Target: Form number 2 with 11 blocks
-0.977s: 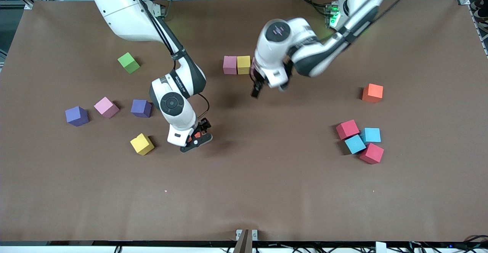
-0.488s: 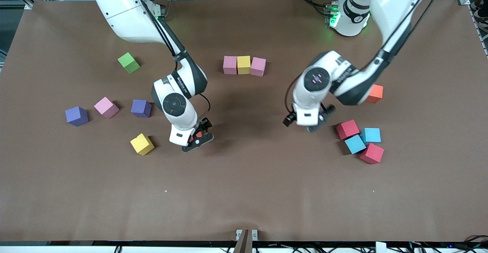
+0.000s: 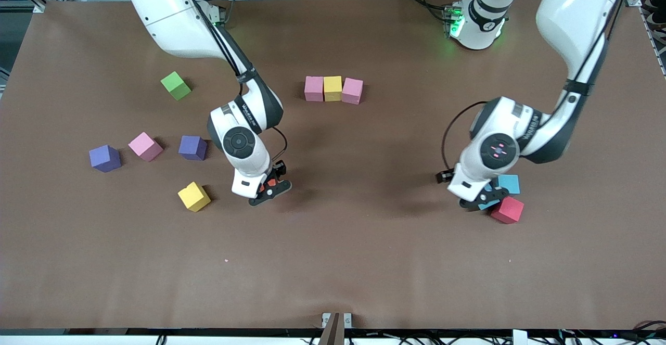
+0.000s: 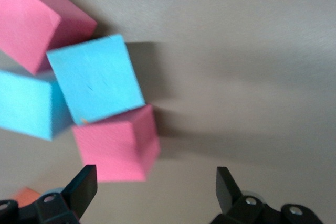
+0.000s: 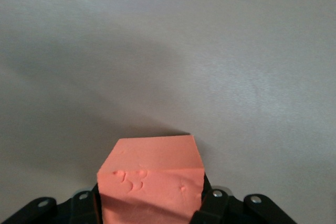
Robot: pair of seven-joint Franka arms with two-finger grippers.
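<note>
A row of pink (image 3: 314, 88), yellow (image 3: 333, 88) and pink (image 3: 352, 90) cubes stands touching at mid-table. My right gripper (image 3: 268, 188) is shut on an orange cube (image 5: 152, 182), low over bare table beside a yellow cube (image 3: 194, 196). My left gripper (image 3: 481, 198) is open and empty over a cluster of red and light blue cubes. Its wrist view shows a red cube (image 4: 118, 148) close to one finger (image 4: 81, 187), with two light blue cubes (image 4: 94, 77) and another red cube (image 4: 37, 24) beside it. In the front view a red cube (image 3: 508, 209) and a light blue cube (image 3: 508, 182) show.
Toward the right arm's end lie a green cube (image 3: 176, 85), two purple cubes (image 3: 105, 157) (image 3: 192, 147) and a pink cube (image 3: 145, 146). The brown table (image 3: 333, 262) is bare nearer the front camera.
My left arm left a pink cube at the end of the row and swung over to the red and blue cluster, now hiding part of it. My right arm has barely moved.
</note>
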